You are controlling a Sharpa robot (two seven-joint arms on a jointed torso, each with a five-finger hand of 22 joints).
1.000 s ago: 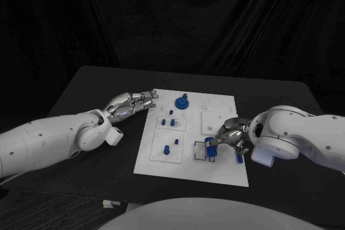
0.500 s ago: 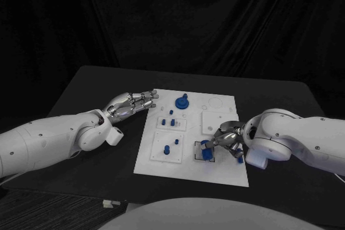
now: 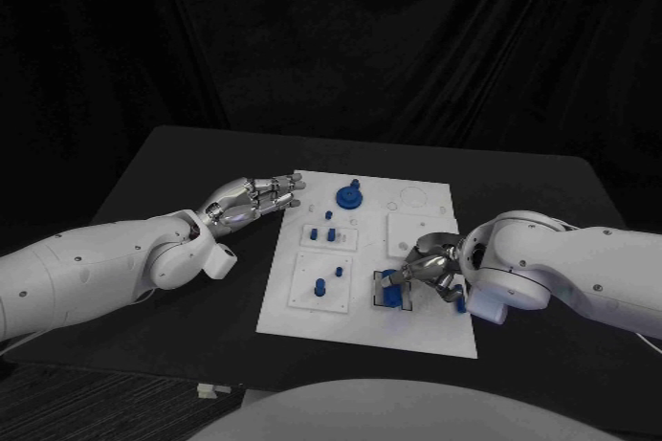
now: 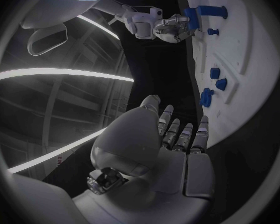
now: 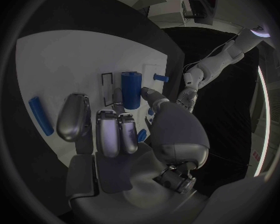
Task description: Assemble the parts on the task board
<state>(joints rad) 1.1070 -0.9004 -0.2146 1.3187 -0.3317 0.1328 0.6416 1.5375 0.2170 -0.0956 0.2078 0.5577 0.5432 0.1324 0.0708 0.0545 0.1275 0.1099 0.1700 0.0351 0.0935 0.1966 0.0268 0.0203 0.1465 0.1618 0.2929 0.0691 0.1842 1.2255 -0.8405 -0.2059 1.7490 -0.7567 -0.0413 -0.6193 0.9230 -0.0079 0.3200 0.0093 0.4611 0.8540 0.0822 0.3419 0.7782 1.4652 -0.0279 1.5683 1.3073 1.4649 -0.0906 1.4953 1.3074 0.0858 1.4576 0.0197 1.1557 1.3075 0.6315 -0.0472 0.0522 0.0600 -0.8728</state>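
Observation:
The white task board [image 3: 362,317] lies mid-table. My right hand [image 3: 433,263] is at its near right part and pinches a blue cylinder [image 3: 397,288] between thumb and fingers, low over a black-outlined slot [image 3: 383,290]. The right wrist view shows this cylinder [image 5: 131,89] beside the slot outline [image 5: 107,88], with the thumb against it. A blue rod [image 5: 40,115] lies on the board next to the hand. My left hand [image 3: 256,199] hovers off the board's far left edge, fingers stretched out, holding nothing; the left wrist view shows the hand [image 4: 174,144] just short of the board [image 4: 252,84].
A blue round knob [image 3: 350,196] stands at the board's far side. Small blue pegs [image 3: 321,234] sit in one narrow oblong plate and more pegs [image 3: 319,288] in the plate nearer me. Black table [image 3: 180,164] surrounds the board.
My right hand has carried the blue cylinder a little leftward and lower, toward the black-outlined slot. The left hand has stayed still.

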